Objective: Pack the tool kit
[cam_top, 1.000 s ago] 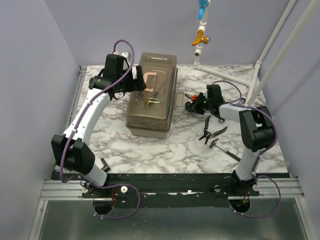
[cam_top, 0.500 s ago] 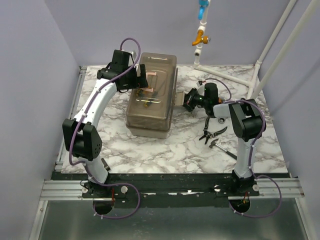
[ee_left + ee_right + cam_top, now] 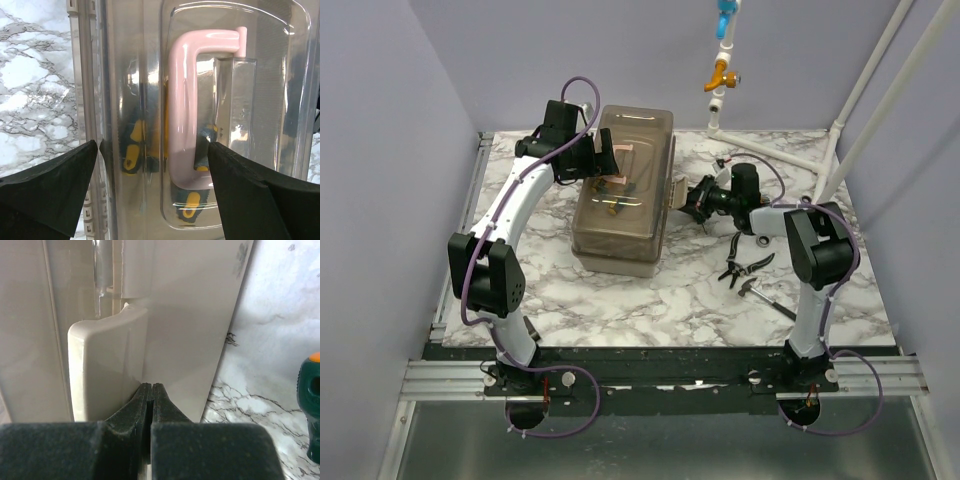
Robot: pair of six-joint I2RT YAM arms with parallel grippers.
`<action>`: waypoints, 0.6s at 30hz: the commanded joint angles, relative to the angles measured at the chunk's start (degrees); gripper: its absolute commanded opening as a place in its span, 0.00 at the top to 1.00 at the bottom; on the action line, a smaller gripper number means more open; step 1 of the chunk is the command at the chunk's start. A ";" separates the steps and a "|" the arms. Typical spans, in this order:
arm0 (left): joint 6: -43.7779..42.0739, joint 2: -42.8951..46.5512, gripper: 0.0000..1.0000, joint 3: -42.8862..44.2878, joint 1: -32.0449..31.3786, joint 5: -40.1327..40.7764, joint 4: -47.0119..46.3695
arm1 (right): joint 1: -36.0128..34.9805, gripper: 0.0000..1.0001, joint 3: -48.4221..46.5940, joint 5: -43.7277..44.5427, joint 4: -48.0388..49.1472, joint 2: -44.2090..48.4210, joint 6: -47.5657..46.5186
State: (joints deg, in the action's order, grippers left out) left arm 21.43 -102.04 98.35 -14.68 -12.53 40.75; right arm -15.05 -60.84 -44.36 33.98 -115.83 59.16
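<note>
The closed grey-brown toolbox [image 3: 620,215] lies in the middle of the marble table, its smoky lid [image 3: 125,60] down and its pink handle [image 3: 180,100] flat on top. Yellow-and-dark tool handles [image 3: 131,150] show through the lid. My left gripper [image 3: 609,165] hovers over the lid, open, its jaws straddling the pink handle [image 3: 619,163] without touching it. My right gripper [image 3: 678,205] is shut and empty, its fingertips [image 3: 151,387] pressed against the beige latch [image 3: 107,365] on the toolbox's right side wall [image 3: 190,315]. Loose pliers [image 3: 744,265] lie to the right.
A small hammer-like tool [image 3: 765,297] lies near the pliers. A green screwdriver handle with an orange end [image 3: 310,412] lies just right of the right gripper. White pipe legs [image 3: 790,155] stand at the back right and a hanging valve [image 3: 722,72] is above.
The left gripper moved down a little over the lid and handle. The right gripper moved slightly left and up at the toolbox's side latch.
</note>
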 commanded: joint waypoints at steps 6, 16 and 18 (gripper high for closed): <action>-0.70 -0.69 0.07 -2.14 -0.09 -1.61 0.59 | -5.04 0.99 -12.03 8.42 -23.42 6.80 -14.08; -0.51 -1.09 0.07 -3.29 -0.09 -2.85 -0.12 | -13.57 0.99 -39.13 33.52 -60.55 -1.18 -27.50; -0.42 -1.29 0.07 -3.51 -0.09 -3.08 -0.40 | -15.41 0.99 -45.06 39.20 -67.37 -4.65 -28.83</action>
State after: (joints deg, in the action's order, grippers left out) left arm 21.43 -102.04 97.23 -13.63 -12.84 38.20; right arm -24.23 -93.51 -13.52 -23.35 -116.95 34.33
